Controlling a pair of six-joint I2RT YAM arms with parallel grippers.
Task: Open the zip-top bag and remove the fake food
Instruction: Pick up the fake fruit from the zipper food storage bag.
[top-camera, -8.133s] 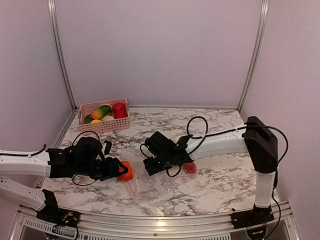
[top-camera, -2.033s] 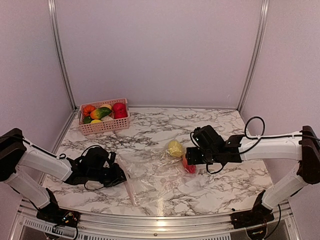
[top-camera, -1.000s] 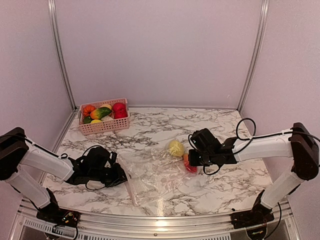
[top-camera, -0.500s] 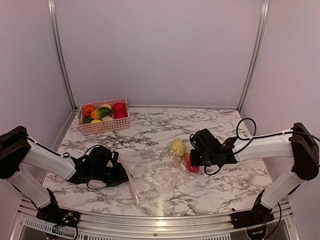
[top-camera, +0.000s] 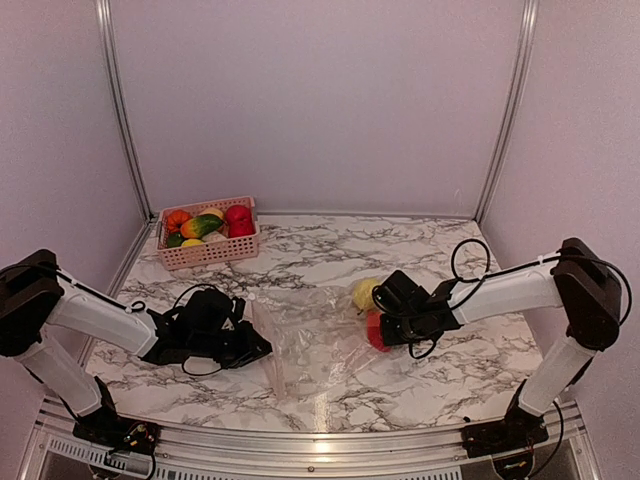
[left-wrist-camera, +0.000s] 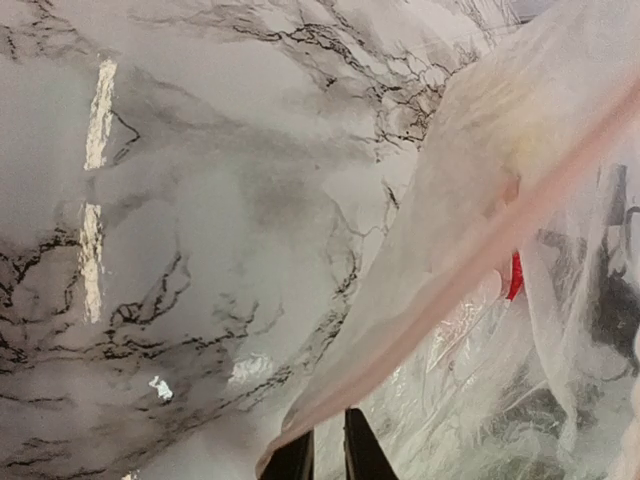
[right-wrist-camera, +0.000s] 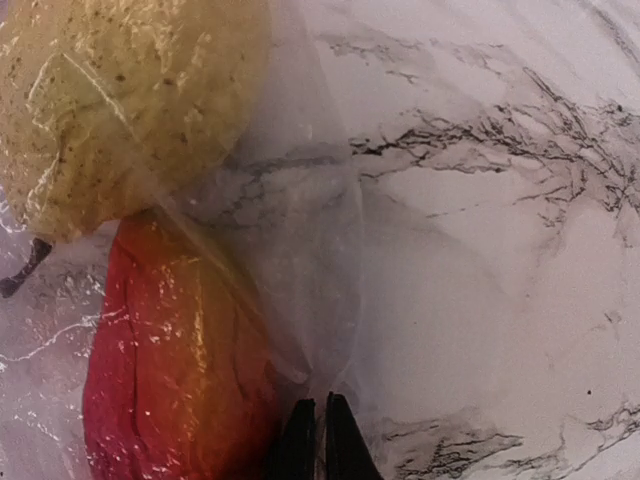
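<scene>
The clear zip-top bag (top-camera: 305, 335) lies crumpled across the table's middle between my two arms. Inside its right end sit two pieces of fake food: a yellow pear (top-camera: 364, 294) and a red-orange fruit (top-camera: 376, 331). My left gripper (top-camera: 258, 348) is slightly open at the bag's left edge with its pinkish zip strip (left-wrist-camera: 440, 290). My right gripper (top-camera: 384, 318) is shut on the bag's film beside the red fruit (right-wrist-camera: 170, 370), under the pear (right-wrist-camera: 130, 100). In the right wrist view the fingertips pinch thin plastic.
A pink slatted basket (top-camera: 208, 249) at the back left holds several toy fruits and vegetables. Metal frame posts (top-camera: 122, 110) stand at the back corners. Black cables loop off both arms near the bag.
My right gripper closed on the bag's right end and moved right. The left gripper moved right with the zip edge. The bag bunched up between them.
</scene>
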